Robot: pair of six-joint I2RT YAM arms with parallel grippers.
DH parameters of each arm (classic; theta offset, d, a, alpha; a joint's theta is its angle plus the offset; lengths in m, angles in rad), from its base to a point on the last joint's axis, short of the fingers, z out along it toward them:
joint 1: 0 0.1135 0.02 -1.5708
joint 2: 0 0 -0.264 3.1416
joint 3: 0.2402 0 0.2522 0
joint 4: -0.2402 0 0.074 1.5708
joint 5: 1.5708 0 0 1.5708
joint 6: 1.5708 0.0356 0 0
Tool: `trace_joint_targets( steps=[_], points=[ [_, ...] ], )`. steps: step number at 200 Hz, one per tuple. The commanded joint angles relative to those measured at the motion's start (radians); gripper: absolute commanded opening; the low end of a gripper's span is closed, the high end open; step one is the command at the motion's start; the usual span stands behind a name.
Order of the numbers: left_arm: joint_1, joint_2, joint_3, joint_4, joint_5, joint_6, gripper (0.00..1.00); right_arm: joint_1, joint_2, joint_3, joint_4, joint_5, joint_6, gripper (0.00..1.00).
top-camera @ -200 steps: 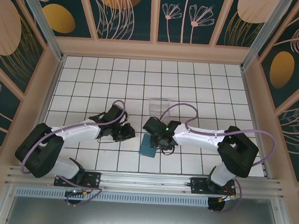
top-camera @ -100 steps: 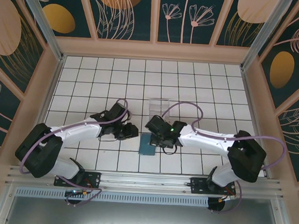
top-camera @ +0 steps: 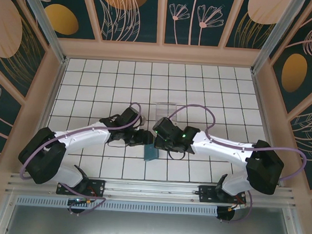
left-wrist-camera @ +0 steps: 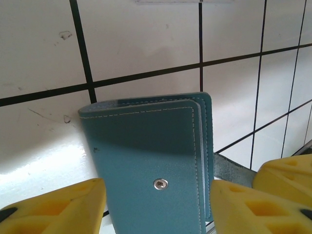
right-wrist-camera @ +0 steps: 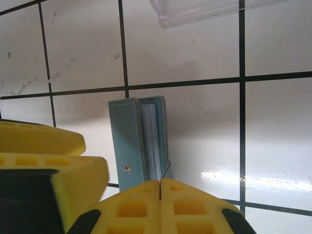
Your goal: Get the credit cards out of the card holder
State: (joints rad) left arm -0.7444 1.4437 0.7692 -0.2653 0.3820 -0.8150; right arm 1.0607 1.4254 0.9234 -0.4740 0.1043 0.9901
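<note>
At the middle of the table point(top-camera: 211, 89), the left gripper point(left-wrist-camera: 156, 185) straddles the upright holder point(left-wrist-camera: 151, 156) with its jaws apart. The right gripper point(right-wrist-camera: 160, 189) is clamped, seemingly pinching one cover's edge. Pale cards point(right-wrist-camera: 150, 139) show between the covers. I judge the left should seize the free cover and spread it gently, without dragging the holder.

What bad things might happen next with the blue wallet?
The right gripper pinches just one thin edge of the card holder, so it might slip and flop down. The left gripper has open jaws on either side of the folded holder; squeezing there could press it shut instead of opening it. The grippers are close and might bump.
</note>
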Motion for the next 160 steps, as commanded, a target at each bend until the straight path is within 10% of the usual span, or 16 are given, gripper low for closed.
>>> trace_joint_targets(
  steps=[1, 160],
  points=[
    [-0.009, 0.026, 0.027, -0.040, -0.014, 0.019, 0.63, 0.011, -0.045, 0.011, 0.024, 0.013, 0.000, 0.00],
    [-0.015, -0.001, 0.027, -0.105, -0.097, 0.021, 0.55, 0.005, -0.051, 0.015, -0.053, 0.061, 0.015, 0.00]
  ],
)
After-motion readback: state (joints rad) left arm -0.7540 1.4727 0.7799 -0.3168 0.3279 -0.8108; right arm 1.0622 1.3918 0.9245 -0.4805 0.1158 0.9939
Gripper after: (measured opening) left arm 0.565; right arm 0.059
